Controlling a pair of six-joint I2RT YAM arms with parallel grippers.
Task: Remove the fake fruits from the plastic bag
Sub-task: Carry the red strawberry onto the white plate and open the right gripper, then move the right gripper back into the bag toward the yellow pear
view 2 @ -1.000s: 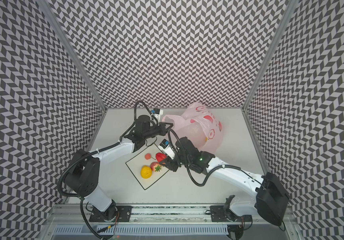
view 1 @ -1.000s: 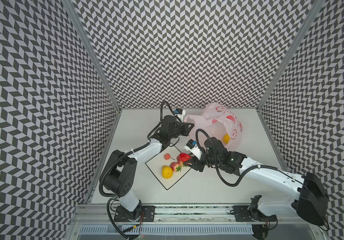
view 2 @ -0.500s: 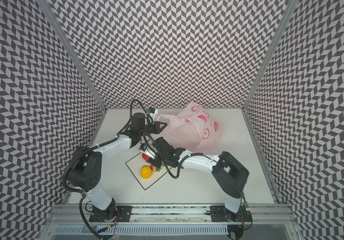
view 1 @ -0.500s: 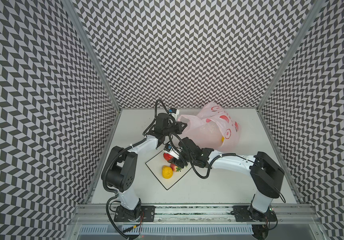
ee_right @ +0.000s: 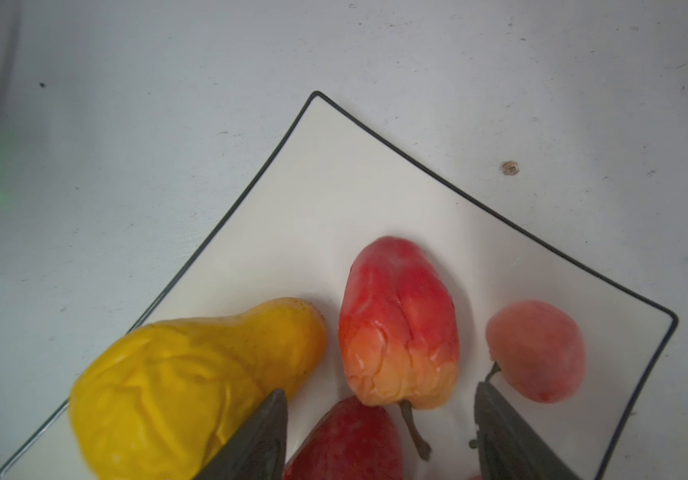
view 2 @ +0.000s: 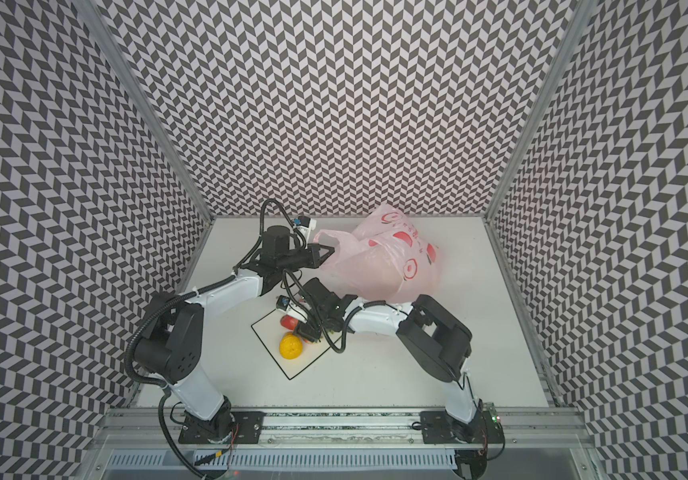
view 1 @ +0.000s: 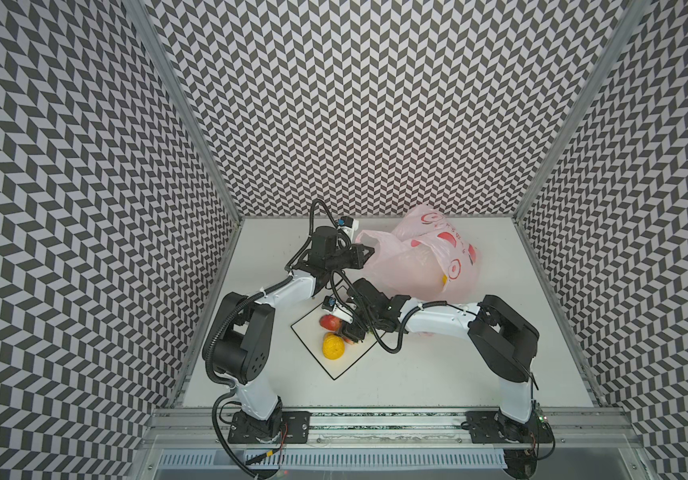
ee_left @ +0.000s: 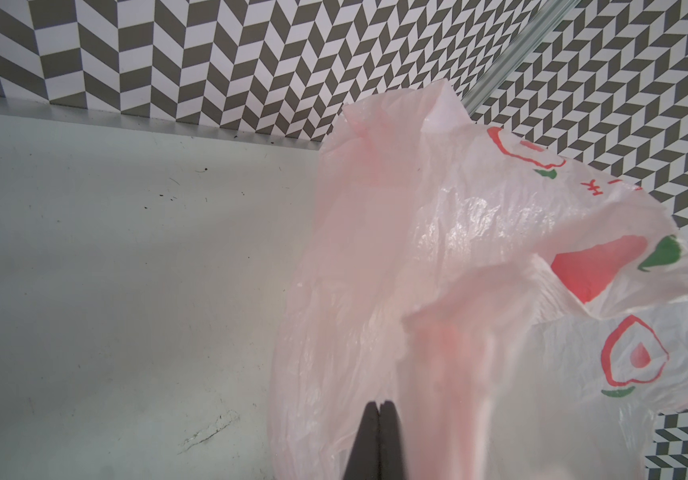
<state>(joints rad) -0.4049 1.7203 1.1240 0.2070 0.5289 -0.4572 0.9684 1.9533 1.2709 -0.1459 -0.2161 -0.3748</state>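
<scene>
My left gripper (ee_left: 379,409) clamps the plastic bag (ee_left: 479,257) by its edge. If the film slips, it could collapse over the yellow fruit (view 1: 443,279) beyond my tips. My right gripper (ee_right: 379,388) stands wide around a red fruit (ee_right: 346,440) on the plate (ee_right: 334,187) — a crooked retreat could roll it off.

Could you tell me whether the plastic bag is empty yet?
Not empty: a yellow fruit shows through the plastic bag in a top view. Whether more lie inside, I cannot tell.
</scene>
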